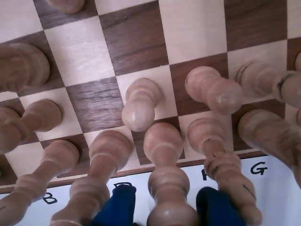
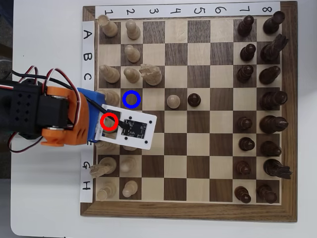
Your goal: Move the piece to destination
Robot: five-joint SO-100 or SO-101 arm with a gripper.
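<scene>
Wrist view: looking down along the light back row at the lettered edge of the board (image 1: 141, 42). Gripper (image 1: 167, 213) held part open, one blue finger (image 1: 117, 209) on each side of the piece (image 1: 165, 183), with a gap showing on both sides and no contact to be seen. Piece upright on a dark edge square, with tall neighbours close on left and right. Just beyond it, a pawn (image 1: 139, 106) on a light square. Left of that pawn, the destination (image 1: 96, 103), a bare dark square diagonally next to the piece's own.

Overhead view: arm (image 2: 59, 119) reaching in from the left over the white table (image 2: 44, 208) to the board's row-1 edge. Piece hidden under the wrist's white plate (image 2: 130, 127), with a red circle (image 2: 109, 122) drawn there. Destination (image 2: 132, 99) ringed in blue at D2, empty, just above and right of the red circle. Cannot tell the finger spacing from here.
</scene>
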